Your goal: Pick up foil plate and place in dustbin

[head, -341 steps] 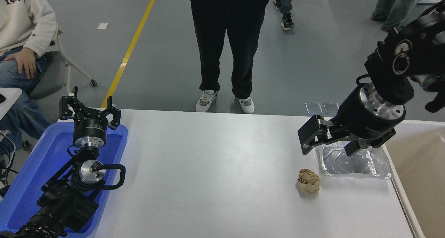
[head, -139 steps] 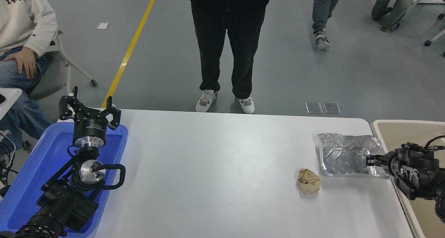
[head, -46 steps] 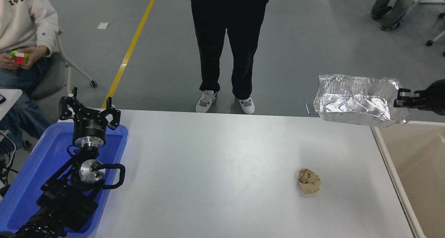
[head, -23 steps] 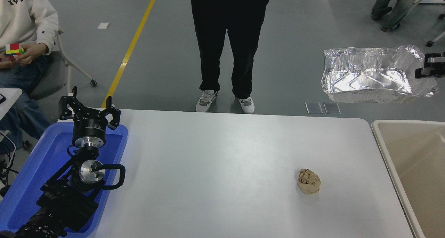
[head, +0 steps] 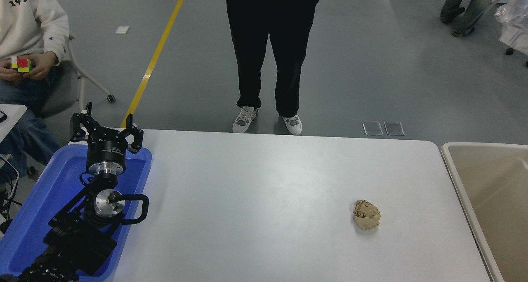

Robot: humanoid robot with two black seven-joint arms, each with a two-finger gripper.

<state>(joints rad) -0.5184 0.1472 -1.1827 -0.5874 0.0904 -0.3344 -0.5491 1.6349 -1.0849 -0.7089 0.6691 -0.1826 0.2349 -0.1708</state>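
Observation:
Only a corner of the shiny foil plate (head: 513, 24) shows, high up at the picture's top right edge, far above the table. The right gripper that carried it is out of view. The beige dustbin (head: 453, 166) stands at the table's right end, and the tan inside that shows holds nothing. My left gripper (head: 106, 127) is parked over the blue tray at the lower left, its fingers spread open and empty.
A crumpled brown paper ball (head: 366, 215) lies on the white table (head: 264, 199) right of centre. The blue tray (head: 49, 191) sits at the left edge. One person stands at the far side; another sits at the upper left holding a coloured cube.
The foil plate has risen and moved right, from above the table's far right corner to the picture's top right edge. The right gripper has left the view. The left arm stays still.

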